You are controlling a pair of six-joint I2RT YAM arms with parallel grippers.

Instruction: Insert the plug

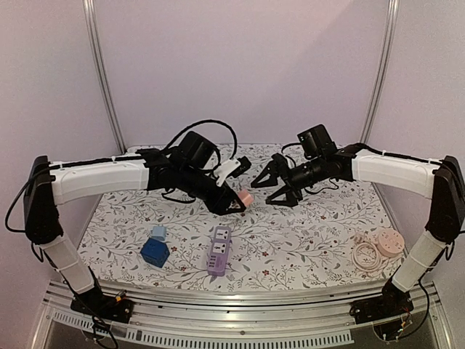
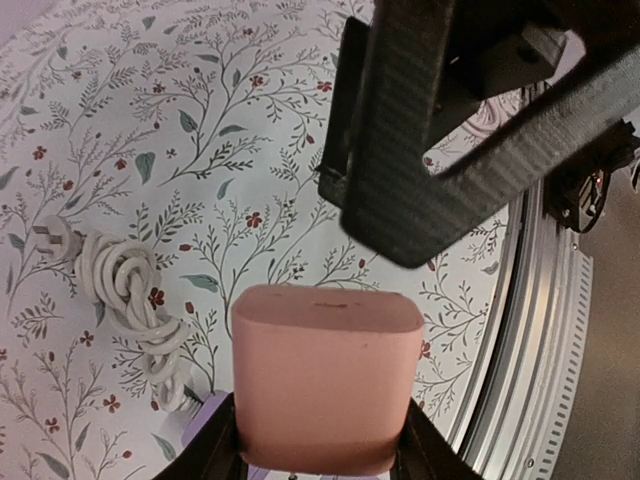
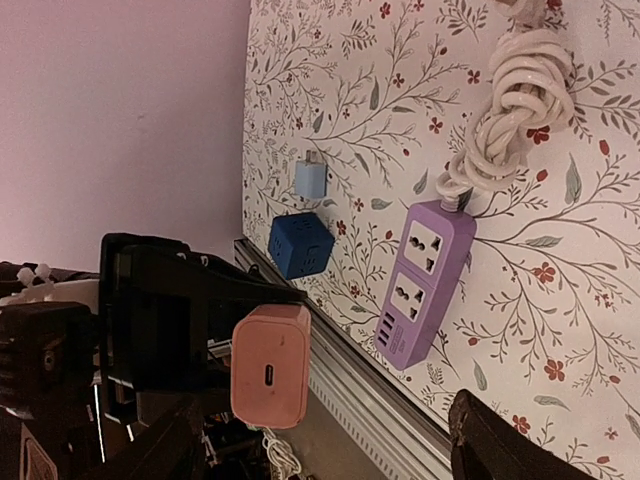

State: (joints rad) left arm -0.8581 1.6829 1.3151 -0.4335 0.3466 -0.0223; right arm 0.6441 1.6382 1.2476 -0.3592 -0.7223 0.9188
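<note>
My left gripper is shut on a pink plug adapter and holds it in the air above the table's middle. In the left wrist view the plug sits between the jaws of the left gripper. My right gripper is open and empty just right of the plug, facing it; its fingers show close beside the plug. The right wrist view shows the plug with its port side toward the right gripper. The purple power strip lies flat below, also in the right wrist view.
A blue cube socket and a light blue adapter lie left of the strip. The strip's coiled white cable lies beside it. A pink round socket with coiled cable sits at the right front. The metal rail edges the table.
</note>
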